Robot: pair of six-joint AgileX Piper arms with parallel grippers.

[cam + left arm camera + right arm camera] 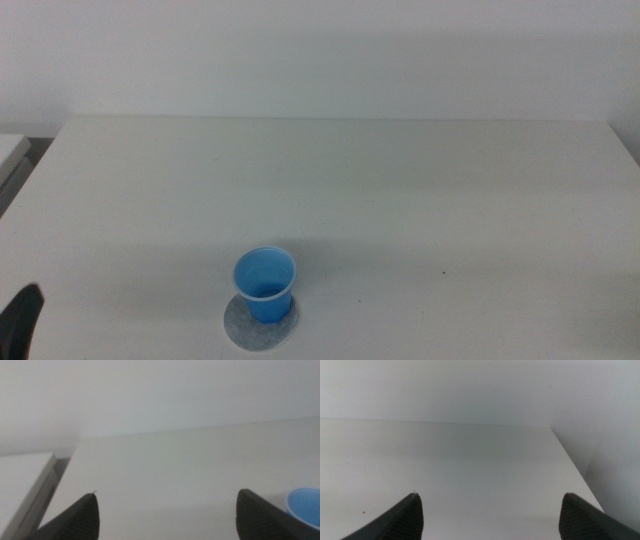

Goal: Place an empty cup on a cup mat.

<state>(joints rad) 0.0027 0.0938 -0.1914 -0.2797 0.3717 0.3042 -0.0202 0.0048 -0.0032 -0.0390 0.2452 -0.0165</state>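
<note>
The bright blue cup [266,283] stands upright on the round speckled grey cup mat [240,327] near the table's front edge, left of centre. The cup is empty, and its rim also shows in the left wrist view [306,509]. My left gripper [167,517] is open and empty, raised at the front left; only a dark tip of it [22,318] shows in the middle view, well left of the cup. My right gripper [490,517] is open and empty over bare table, out of the middle view.
The white table [400,190] runs back to a pale wall. A lower white surface [12,150] stands past the table's left edge. The table's right edge shows in the right wrist view [572,467].
</note>
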